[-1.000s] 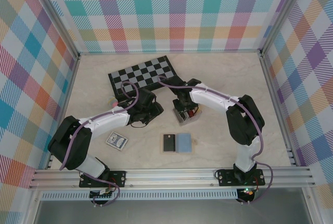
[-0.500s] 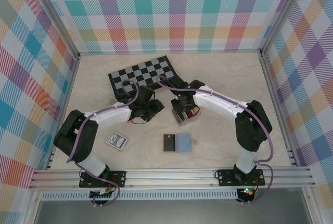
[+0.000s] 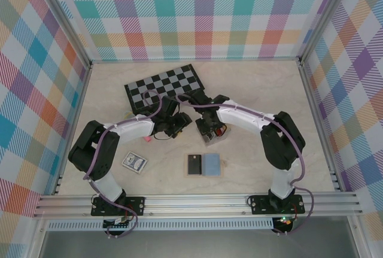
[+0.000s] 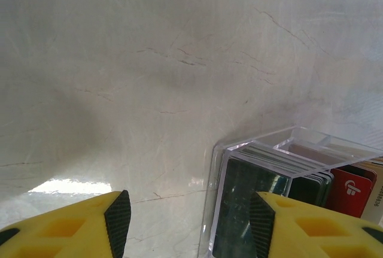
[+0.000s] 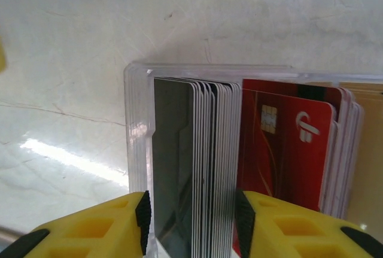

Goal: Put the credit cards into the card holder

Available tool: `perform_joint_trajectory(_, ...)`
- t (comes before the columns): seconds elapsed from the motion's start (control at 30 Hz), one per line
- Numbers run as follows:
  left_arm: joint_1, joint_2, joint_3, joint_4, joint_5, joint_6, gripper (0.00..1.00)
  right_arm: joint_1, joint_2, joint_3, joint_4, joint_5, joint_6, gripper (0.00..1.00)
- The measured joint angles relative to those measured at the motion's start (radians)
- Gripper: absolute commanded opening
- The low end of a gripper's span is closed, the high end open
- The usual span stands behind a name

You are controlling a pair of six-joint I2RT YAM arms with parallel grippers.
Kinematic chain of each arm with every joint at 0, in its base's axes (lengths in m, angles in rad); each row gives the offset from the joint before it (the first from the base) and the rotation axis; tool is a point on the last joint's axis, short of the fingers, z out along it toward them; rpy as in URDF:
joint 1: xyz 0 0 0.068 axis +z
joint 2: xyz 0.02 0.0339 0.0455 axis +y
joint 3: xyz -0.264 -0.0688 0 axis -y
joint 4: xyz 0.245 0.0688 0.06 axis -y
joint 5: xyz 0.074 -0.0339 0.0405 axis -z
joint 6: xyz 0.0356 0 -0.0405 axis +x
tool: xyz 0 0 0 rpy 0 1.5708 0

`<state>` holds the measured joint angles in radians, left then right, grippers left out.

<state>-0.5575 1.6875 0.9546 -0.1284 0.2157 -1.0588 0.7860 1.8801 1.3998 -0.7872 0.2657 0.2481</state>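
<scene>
Roughly mid-table (image 3: 269,90), just in front of the one checkerboard mat (image 3: 161,84), stands the single card holder (image 5: 209,69), with open tabletop to its right and front. My left gripper (image 4: 190,216) hangs spread at its corner, clasping nothing. My right gripper (image 5: 190,216) straddles a grey stack in one slot; whether it presses, I cannot tell. One playing-card pack (image 3: 134,162) lies nearer my bases. Right of it two loose cards, a black card (image 3: 195,164) and a blue card (image 3: 210,164), lie flat side by side, long axes pointing away from me. Several red cards stand upright in the holder.

card holder (image 5: 137,102) 1 | black card (image 3: 194,164) 1 | blue card (image 3: 210,164) 1 | checkerboard (image 3: 164,85) 1 | card pack (image 3: 134,162) 1
</scene>
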Motion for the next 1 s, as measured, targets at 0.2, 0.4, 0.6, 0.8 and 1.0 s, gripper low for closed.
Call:
perform_joint_trajectory(0.2, 0.0, -0.008, -0.002, -0.001, -0.008, 0.0, 0.57, 0.035, 0.029, 0.005, -0.005, 0.118, -0.003, 0.42)
perform_joint_trajectory(0.4, 0.003, -0.019, -0.003, -0.008, -0.016, 0.0, 0.57, 0.046, 0.03, 0.005, -0.014, 0.216, -0.003, 0.35)
perform_joint_trajectory(0.6, 0.003, -0.023, -0.005, -0.008, -0.018, 0.0, 0.57, 0.046, 0.03, 0.005, -0.016, 0.253, -0.01, 0.29)
perform_joint_trajectory(0.8, 0.003, -0.023, -0.01, -0.008, -0.018, 0.0, 0.57, 0.047, 0.026, 0.005, -0.016, 0.267, -0.011, 0.23)
perform_joint_trajectory(1.0, 0.003, -0.023, -0.01, -0.008, -0.018, 0.0, 0.57, 0.046, 0.024, 0.005, -0.017, 0.284, -0.018, 0.17)
